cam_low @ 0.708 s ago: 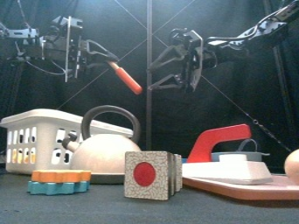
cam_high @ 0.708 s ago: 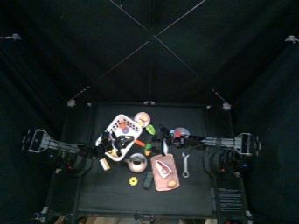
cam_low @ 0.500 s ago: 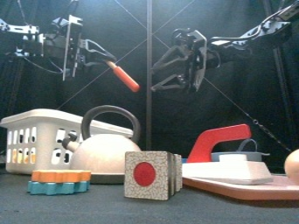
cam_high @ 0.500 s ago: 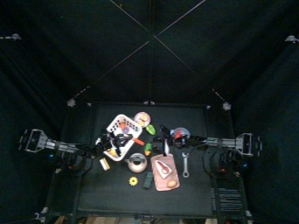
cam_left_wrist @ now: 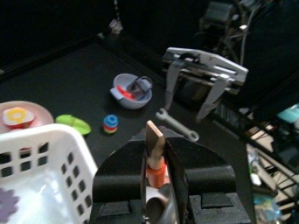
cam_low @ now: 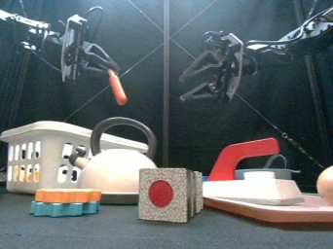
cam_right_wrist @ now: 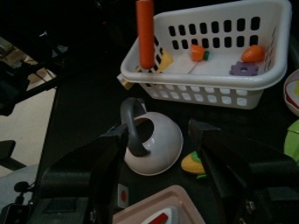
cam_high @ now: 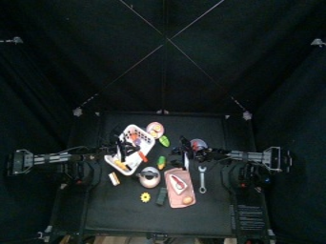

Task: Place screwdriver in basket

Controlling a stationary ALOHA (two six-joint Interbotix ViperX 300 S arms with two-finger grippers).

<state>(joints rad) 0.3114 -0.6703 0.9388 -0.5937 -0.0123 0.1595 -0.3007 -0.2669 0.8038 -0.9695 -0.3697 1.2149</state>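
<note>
I have the basket (cam_low: 46,154) at the table's left, white and open-topped, with a few small toys already inside it. The kettle (cam_low: 115,167) stands just beside it toward the middle.

My left gripper (cam_low: 86,51) hangs high above the basket with its jaws closed on the screwdriver (cam_low: 119,88), pinched at one end. In the front view the orange handle points down and slightly toward the middle, its long axis close to upright. From the right wrist, the handle hangs over the basket's rim at a corner, not yet clearly over its open middle.

I judge the drop calls for a little more travel over the basket, then a release.

My right gripper (cam_low: 212,70) hangs well apart at centre, jaws spread and empty.
</note>
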